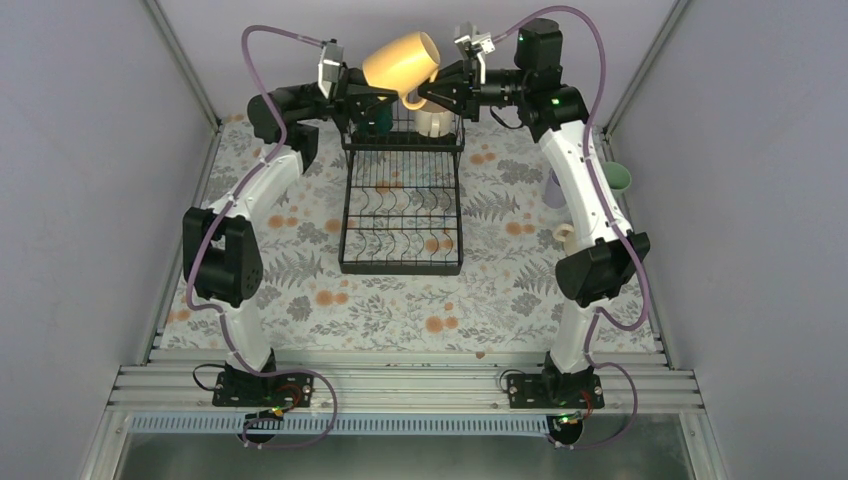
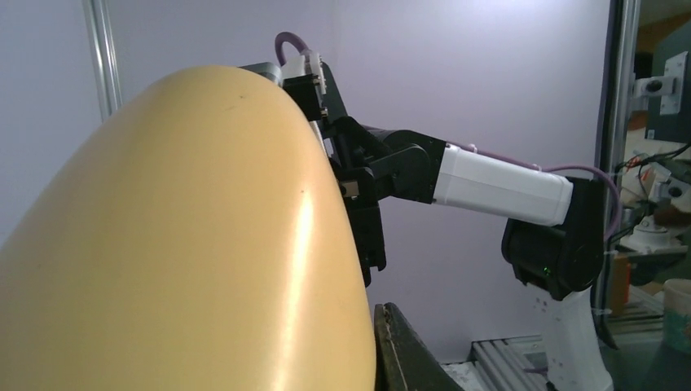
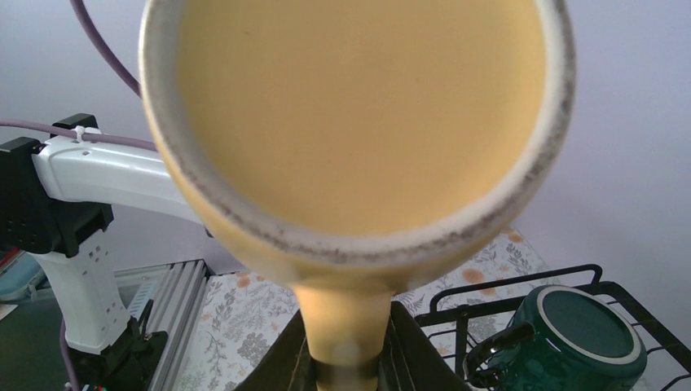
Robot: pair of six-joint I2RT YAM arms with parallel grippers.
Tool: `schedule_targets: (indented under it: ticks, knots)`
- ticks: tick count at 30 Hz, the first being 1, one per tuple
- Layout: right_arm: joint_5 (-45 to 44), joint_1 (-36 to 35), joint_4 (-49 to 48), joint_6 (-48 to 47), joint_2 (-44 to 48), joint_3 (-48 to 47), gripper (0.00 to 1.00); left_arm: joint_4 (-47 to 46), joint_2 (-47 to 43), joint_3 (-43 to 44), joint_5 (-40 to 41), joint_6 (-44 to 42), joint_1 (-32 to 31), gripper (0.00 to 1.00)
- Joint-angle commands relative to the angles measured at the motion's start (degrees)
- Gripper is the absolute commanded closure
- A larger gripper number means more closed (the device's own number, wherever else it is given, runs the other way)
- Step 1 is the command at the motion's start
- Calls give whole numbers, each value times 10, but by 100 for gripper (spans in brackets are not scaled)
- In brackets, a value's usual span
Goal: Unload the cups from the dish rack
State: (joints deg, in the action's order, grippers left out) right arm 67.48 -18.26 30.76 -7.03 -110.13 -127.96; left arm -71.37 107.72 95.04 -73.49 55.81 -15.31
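A yellow cup (image 1: 400,60) hangs tilted in the air above the raised basket of the black wire dish rack (image 1: 400,215). My right gripper (image 1: 425,94) is shut on its handle (image 3: 346,326), and the cup's base fills the right wrist view. My left gripper (image 1: 372,97) is at the cup's other side. One of its fingers (image 2: 405,346) presses against the cup's body (image 2: 187,244); the other finger is hidden. A dark green cup (image 3: 583,334) and a cream-white cup (image 1: 432,122) sit in the basket.
On the floral mat right of the rack, beside my right arm, stand a mint green cup (image 1: 617,178), a lavender cup (image 1: 555,190) and a pale beige cup (image 1: 565,235). The rack's slotted tray holds no dishes. Grey walls close in on both sides.
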Motion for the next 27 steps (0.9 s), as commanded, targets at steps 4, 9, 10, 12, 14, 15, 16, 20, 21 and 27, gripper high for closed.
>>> schedule_targets:
  ticks: [4,9,10,12,14,15,16,20,21,27]
  knots:
    - [16,-8,-23,-11,12,-4,95,34,-32,-11,2,-50,-2,97]
    - [5,-8,-13,-22,10,-4,92,75,-54,-33,-13,-102,-2,98]
    - [4,-8,-9,-25,9,-4,89,84,-60,-35,-18,-116,-3,98]
    - [-2,-8,6,-39,10,-3,73,121,-72,-39,-23,-148,-2,98]
    - [-17,-8,23,-54,8,-2,53,162,-85,-39,-29,-185,-3,98]
    - [-25,-8,31,-64,8,-2,48,180,-92,-38,-31,-201,-3,98]
    - [-35,-8,40,-72,8,-3,43,199,-98,-37,-34,-217,-3,98]
    - [-58,-1,55,-92,14,10,34,302,-129,-25,-35,-300,-2,98]
    - [-63,1,54,-95,19,20,32,343,-136,-18,-34,-332,-2,98]
    - [-129,10,136,-175,47,51,16,687,-180,52,25,-603,18,98]
